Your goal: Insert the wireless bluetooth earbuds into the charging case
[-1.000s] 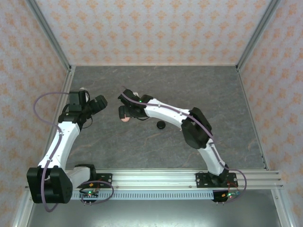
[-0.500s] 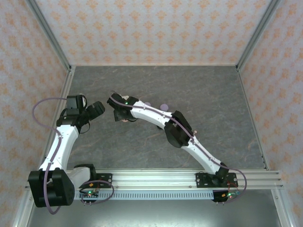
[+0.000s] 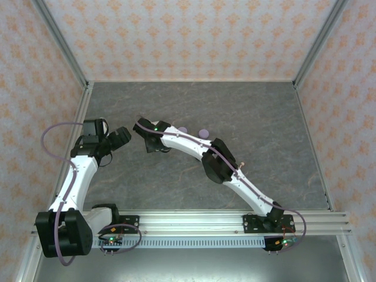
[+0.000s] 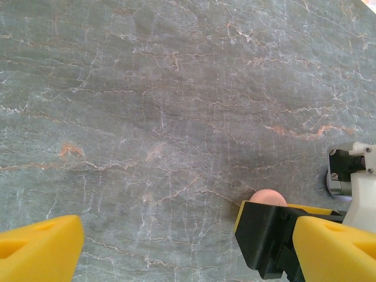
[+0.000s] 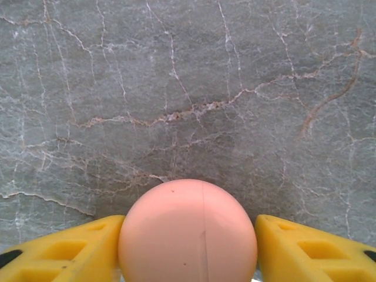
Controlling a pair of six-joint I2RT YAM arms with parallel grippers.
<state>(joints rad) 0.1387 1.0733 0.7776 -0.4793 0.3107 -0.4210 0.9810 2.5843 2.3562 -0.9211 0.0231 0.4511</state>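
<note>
- Pink case (image 5: 188, 235), a shut round puck with a fine seam down its face, lies on the worktop (image 5: 176, 88) left of centre. It sits between the yellow fingers (image 5: 88, 249) of the right tool (image 5: 188, 218).
- Those fingers stand against both sides of the case. I cannot tell whether they press yet, so treat the grasp as unfinished.
- The step in hand looks like securing the case so it can be opened for the buds.
- Squeeze evenly across the widest part of the case. A smooth round shell will likely squirt forward if pinched behind its middle.
- Mind the seam: a grip that spans it may clamp the lid closed.
- Check that the case sits square between the fingers before any lift.
- Buds: I cannot pick them out at this size. Find them before moving the case far.
- The left tool (image 4: 188, 223) is released, its fingers wide apart. It hangs over bare worktop just beside the case, well placed to steady the case or work the lid.
- Two lilac pucks (image 3: 204, 133) lie beyond the right arm, apart from the case. Leave them alone.
</note>
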